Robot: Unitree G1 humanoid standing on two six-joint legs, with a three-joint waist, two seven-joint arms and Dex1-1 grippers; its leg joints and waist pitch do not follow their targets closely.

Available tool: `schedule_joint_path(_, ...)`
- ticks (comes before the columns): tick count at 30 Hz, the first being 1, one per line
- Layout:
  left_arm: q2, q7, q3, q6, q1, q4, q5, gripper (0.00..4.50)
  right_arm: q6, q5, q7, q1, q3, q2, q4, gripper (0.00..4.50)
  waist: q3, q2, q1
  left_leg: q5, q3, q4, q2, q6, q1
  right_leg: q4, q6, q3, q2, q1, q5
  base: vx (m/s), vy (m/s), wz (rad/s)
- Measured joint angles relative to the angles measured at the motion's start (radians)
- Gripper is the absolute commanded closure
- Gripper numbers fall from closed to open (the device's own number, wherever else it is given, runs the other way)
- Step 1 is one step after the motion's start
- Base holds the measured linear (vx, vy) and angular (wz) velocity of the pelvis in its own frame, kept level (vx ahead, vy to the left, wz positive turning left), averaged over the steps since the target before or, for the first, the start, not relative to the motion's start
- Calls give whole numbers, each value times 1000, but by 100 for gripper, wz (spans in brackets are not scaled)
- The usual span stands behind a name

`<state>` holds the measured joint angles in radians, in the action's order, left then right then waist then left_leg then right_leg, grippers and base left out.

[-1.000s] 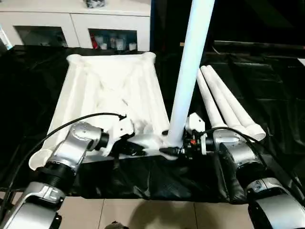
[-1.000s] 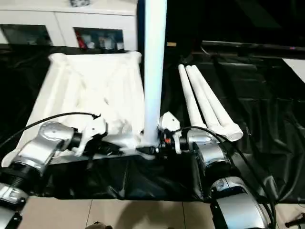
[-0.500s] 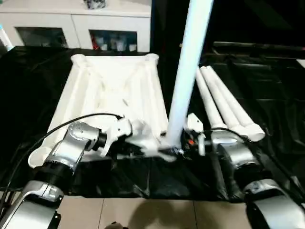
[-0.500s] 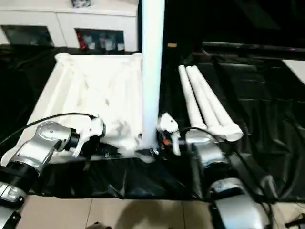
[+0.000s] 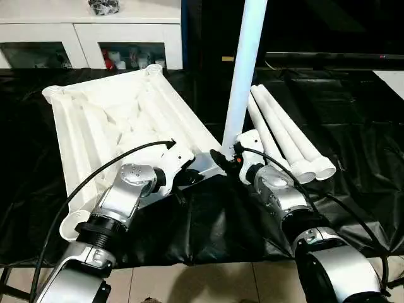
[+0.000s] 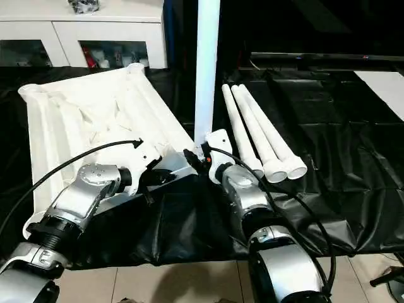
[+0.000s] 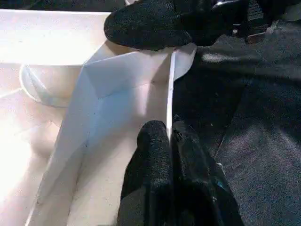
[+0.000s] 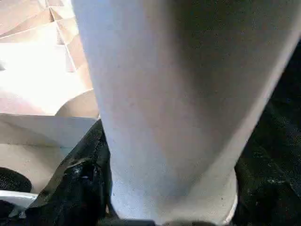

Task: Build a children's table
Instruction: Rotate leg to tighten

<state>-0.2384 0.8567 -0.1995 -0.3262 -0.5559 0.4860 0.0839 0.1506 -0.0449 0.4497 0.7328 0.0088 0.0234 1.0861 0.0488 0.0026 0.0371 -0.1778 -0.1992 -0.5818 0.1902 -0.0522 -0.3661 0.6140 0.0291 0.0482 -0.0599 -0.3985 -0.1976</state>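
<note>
Tabletop (image 5: 120,120) rim in left hand (image 7: 171,141)

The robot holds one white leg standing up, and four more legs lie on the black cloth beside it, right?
Not quite. The left eye view shows three legs lying on the black cloth, not four. The right gripper does hold one leg standing up.

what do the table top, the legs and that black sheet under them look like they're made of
Table top: looks like moulded white plastic, with ribbed underside and thin rim.
Legs, upright one and three lying: smooth matte white tubes, probably plastic.
Black sheet: thin glossy film, creased, shiny; likely plastic.
</note>
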Motion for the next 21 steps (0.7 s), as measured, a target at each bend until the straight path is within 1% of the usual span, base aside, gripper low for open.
schedule_joint_path(4,0,2,0,-5,0,-3,0,450,16,5,-2,4,-2,-8,16,94,0,0,-3,0,0,0,0,0,0,-1,0,0,0,0,0,0,0,0)
schedule_joint_path(6,-8,21,0,0,0,-3,-2,450,20,2,24,4,-2,-3,16,67,0,0,-5,0,0,0,0,0,-1,-2,0,0,0,0,0,0,0,0)
schedule_joint_path(10,-31,63,-2,21,2,-3,-11,450,37,-1,141,-1,1,22,9,67,0,0,-3,0,0,2,0,0,-2,-1,-1,0,0,-2,0,0,0,0)
schedule_joint_path(13,-81,164,-9,62,9,-2,-30,450,54,-7,333,-40,30,73,-42,67,1,0,1,0,0,3,1,0,-3,-1,-2,3,0,-3,-1,0,0,0)
schedule_joint_path(16,-112,250,-18,81,13,-2,-48,450,44,-31,488,-61,44,105,-73,67,1,0,13,0,0,3,2,1,-4,-1,-2,4,0,-3,-1,0,0,0)
schedule_joint_path(20,-146,350,-34,133,14,18,-61,450,30,-36,669,-85,103,159,-133,67,1,0,30,0,0,2,2,0,-4,-1,-2,4,0,-3,-1,0,0,0)
schedule_joint_path(21,-151,367,-34,138,14,22,-64,450,28,-37,694,-91,109,163,-143,67,1,0,33,0,0,2,2,0,-4,-1,-2,4,0,-2,-1,0,0,0)
